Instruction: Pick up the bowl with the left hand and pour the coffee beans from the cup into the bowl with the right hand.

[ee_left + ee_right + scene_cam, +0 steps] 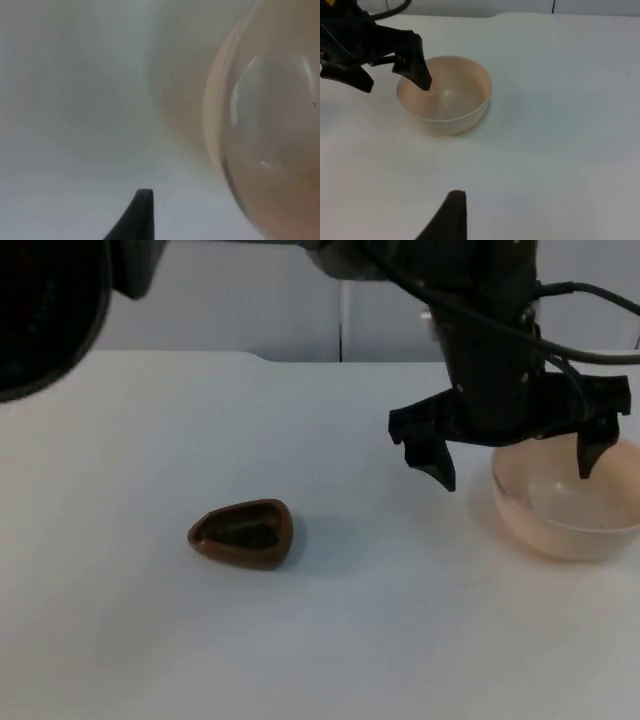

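In the top view the white table (350,640) has two things standing on it: the brown cup (242,533), and at 3 o'clock from it, well apart, the bowl (570,530). The stretch between them lies bare, as does the table's whole 6 o'clock side. Above the bowl the left gripper (516,475) blocks the way down, its fingers spread wide, one over the bowl and one off its 9 o'clock side. A joint of the left arm (40,310) hangs at 11 o'clock from the cup, well apart.
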